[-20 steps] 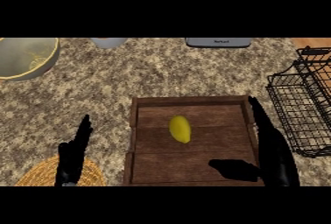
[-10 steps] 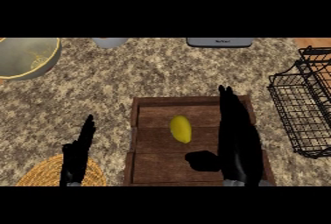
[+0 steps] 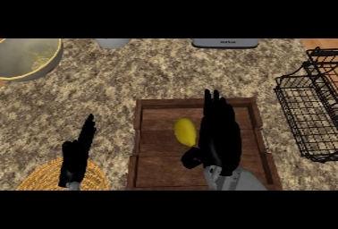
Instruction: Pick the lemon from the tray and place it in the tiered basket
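A yellow lemon [image 3: 185,131] lies in the middle of the wooden tray [image 3: 150,153]. My right hand [image 3: 220,136] hovers over the tray just right of the lemon, fingers straight and pointing away, thumb [image 3: 192,158] out below the fruit; its edge leaves the lemon's right side in view. The black wire tiered basket [image 3: 310,116] stands at the right edge. My left hand [image 3: 78,153] rests open at the lower left, fingers up, above a woven mat.
A woven yellow mat [image 3: 63,177] lies at the lower left. A metal bowl [image 3: 26,58] sits at the top left. A pale cup [image 3: 113,43] and a grey appliance [image 3: 224,43] stand along the far edge. Speckled countertop surrounds the tray.
My right hand has moved left and forward over the tray, from the tray's right rim to right beside the lemon. The left hand and the lemon have stayed in place.
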Controlling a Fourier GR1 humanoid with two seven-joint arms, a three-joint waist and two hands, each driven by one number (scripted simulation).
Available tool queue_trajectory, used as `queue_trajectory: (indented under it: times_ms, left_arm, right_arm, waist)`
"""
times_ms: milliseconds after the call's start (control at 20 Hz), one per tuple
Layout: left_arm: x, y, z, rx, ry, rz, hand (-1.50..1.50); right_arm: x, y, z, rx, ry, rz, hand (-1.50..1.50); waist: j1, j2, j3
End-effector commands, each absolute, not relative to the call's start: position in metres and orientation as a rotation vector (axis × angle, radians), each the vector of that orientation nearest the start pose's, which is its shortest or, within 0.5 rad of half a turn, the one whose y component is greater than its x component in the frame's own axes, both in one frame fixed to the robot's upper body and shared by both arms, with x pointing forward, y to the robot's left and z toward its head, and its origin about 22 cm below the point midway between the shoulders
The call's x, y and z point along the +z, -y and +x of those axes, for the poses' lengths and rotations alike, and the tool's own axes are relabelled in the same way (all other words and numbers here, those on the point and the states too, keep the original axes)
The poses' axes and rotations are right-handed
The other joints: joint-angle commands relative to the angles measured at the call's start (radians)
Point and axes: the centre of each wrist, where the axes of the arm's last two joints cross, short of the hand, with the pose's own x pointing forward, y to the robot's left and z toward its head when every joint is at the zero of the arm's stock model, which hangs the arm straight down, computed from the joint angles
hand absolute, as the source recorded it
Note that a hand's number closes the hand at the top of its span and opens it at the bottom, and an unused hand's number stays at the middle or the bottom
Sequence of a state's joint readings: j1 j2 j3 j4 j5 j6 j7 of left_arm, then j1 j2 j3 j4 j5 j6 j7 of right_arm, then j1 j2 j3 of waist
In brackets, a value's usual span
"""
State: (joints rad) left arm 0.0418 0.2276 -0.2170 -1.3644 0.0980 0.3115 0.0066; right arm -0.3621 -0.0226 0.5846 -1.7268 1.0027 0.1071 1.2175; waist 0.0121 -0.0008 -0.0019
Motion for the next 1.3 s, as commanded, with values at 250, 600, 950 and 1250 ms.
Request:
queue_trajectory:
  times_ms: [250, 600, 950, 1250]
  left_arm:
    - [-0.056, -0.239, 0.221, -0.036, 1.301, 0.256, 0.0]
    - [-0.047, -0.246, 0.23, -0.03, 1.317, 0.245, 0.0]
    - [-0.065, -0.25, 0.208, -0.024, 1.306, 0.259, 0.0]
    - [-0.048, -0.254, 0.218, -0.025, 1.299, 0.244, 0.0]
  right_arm:
    - [0.107, 0.038, 0.263, 0.7, 0.812, -0.983, -1.5]
    - [0.092, 0.037, 0.28, 0.789, 0.681, -0.987, -1.5]
    - [0.088, 0.045, 0.291, 0.797, 0.603, -0.94, -1.5]
    - [0.081, 0.04, 0.299, 0.806, 0.575, -0.916, -1.5]
  waist:
    - [0.007, 0.001, 0.001]
    - [0.009, 0.003, 0.0]
    - [0.0, -0.002, 0.0]
    - [0.003, -0.002, 0.001]
